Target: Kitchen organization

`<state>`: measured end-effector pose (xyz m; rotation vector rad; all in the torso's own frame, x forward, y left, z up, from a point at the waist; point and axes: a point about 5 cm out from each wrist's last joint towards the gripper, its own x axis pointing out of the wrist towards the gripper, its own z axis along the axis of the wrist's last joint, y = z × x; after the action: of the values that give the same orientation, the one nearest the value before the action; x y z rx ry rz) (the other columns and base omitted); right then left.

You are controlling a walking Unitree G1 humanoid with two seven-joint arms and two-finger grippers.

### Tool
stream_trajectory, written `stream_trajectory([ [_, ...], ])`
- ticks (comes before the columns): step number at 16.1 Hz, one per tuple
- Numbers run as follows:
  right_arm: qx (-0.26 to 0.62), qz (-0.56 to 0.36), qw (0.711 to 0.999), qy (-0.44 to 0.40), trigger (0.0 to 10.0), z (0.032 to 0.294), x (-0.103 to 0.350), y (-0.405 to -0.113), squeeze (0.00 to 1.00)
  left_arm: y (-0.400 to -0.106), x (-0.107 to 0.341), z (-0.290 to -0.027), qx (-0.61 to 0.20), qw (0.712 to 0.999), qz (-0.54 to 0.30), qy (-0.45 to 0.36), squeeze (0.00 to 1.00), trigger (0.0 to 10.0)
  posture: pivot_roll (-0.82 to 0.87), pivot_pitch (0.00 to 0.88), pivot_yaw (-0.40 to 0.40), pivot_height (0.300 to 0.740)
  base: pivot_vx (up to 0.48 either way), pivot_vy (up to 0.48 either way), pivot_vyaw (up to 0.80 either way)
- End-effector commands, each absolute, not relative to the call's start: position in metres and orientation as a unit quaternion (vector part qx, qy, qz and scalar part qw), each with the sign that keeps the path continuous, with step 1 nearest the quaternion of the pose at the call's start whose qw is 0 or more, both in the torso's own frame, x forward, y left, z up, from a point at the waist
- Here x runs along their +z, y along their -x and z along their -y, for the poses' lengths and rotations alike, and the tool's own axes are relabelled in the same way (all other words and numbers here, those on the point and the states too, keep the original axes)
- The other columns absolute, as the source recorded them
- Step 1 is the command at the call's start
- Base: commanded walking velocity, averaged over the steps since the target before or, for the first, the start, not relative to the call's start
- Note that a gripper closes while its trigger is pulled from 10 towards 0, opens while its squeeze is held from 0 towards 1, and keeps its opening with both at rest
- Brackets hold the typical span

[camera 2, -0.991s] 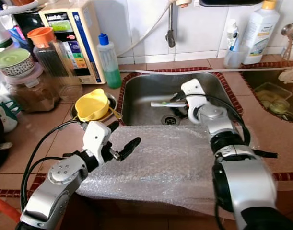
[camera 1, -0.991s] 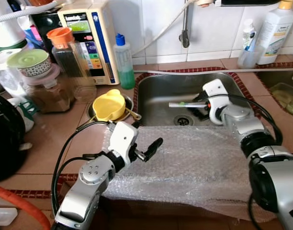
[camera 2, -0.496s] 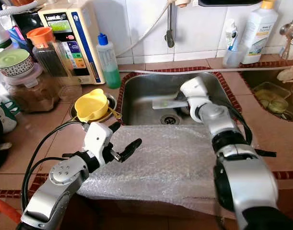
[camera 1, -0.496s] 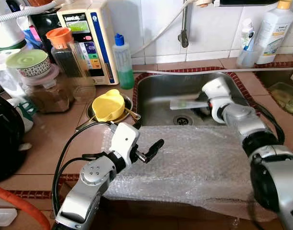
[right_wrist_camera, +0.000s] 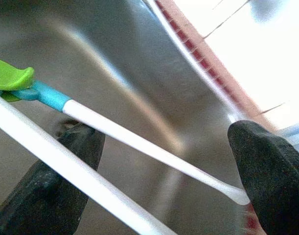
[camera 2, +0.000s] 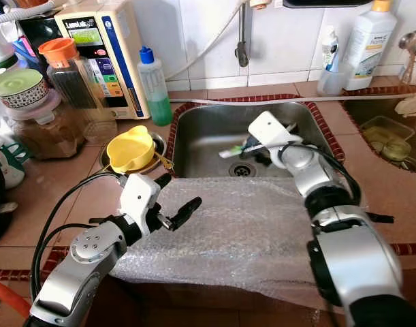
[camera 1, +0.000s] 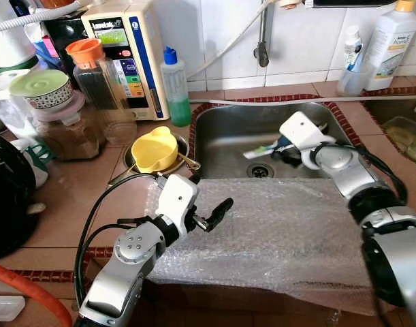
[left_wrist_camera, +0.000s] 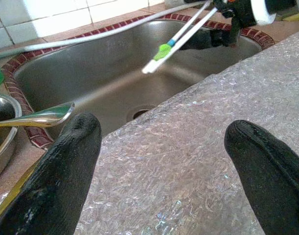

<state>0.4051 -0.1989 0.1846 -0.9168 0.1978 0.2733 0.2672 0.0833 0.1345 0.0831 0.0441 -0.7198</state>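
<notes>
Right gripper open around white chopsticks pointing left over the sink; left gripper open

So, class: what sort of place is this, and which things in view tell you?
A home kitchen counter, most likely: a steel sink set in tiles, a tap on the tiled wall, and jars beside it.

Tiled counter w/ steel sink; bubble wrap across front.

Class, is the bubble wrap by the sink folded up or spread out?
Spread out: the bubble wrap lies as a flat sheet across the sink's front edge and hangs over the counter edge.
</notes>
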Motion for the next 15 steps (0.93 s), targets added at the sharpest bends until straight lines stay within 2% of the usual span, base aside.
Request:
stream_trajectory([
  [1,0.135,-0.073,0.847,0.508,10.0,0.194,0.184,-0.405,0.00,-0.266,0.134,-0.084,-0.354,0.934,-0.021,-0.048,0.00,10.0,-0.24,0.059,0.138,0.740,0.000,0.000,0.00],
  [2,0.133,-0.064,0.812,0.564,10.0,0.196,0.181,-0.403,0.00,-0.266,0.134,-0.084,-0.354,0.934,-0.021,-0.048,0.00,10.0,-0.24,0.059,0.138,0.740,0.000,0.000,0.00],
  [3,0.142,-0.056,0.736,0.660,10.0,0.202,0.172,-0.399,0.00,-0.266,0.134,-0.083,-0.355,0.934,-0.021,-0.046,0.00,10.0,-0.24,0.057,0.139,0.740,0.000,0.000,0.00],
  [4,0.144,-0.057,0.723,0.673,10.0,0.203,0.170,-0.398,0.00,-0.266,0.134,-0.083,-0.355,0.933,-0.021,-0.045,0.00,10.0,-0.24,0.057,0.139,0.740,0.000,0.000,0.00],
  [6,0.152,-0.062,0.646,0.745,10.0,0.214,0.163,-0.394,0.00,-0.266,0.134,-0.083,-0.357,0.933,-0.021,-0.043,0.00,10.0,-0.24,0.057,0.139,0.740,0.000,0.000,0.00],
  [10,0.168,-0.086,0.621,0.761,10.0,0.224,0.155,-0.390,0.00,-0.265,0.134,-0.082,-0.360,0.932,-0.021,-0.042,0.00,10.0,-0.24,0.055,0.141,0.740,0.000,0.000,0.00],
  [13,0.162,-0.092,0.624,0.759,10.0,0.228,0.155,-0.389,0.00,-0.265,0.134,-0.081,-0.361,0.931,-0.021,-0.041,0.00,10.0,-0.24,0.054,0.139,0.740,0.000,0.000,0.00],
  [14,0.135,-0.088,0.669,0.725,10.0,0.228,0.162,-0.392,0.00,-0.265,0.134,-0.082,-0.359,0.932,-0.020,-0.042,0.00,10.0,-0.24,0.054,0.138,0.740,0.000,0.000,0.00],
  [15,0.095,-0.076,0.777,0.618,10.0,0.223,0.175,-0.398,0.00,-0.266,0.134,-0.083,-0.353,0.934,-0.018,-0.045,0.00,10.0,-0.24,0.052,0.137,0.740,0.000,0.000,0.00],
])
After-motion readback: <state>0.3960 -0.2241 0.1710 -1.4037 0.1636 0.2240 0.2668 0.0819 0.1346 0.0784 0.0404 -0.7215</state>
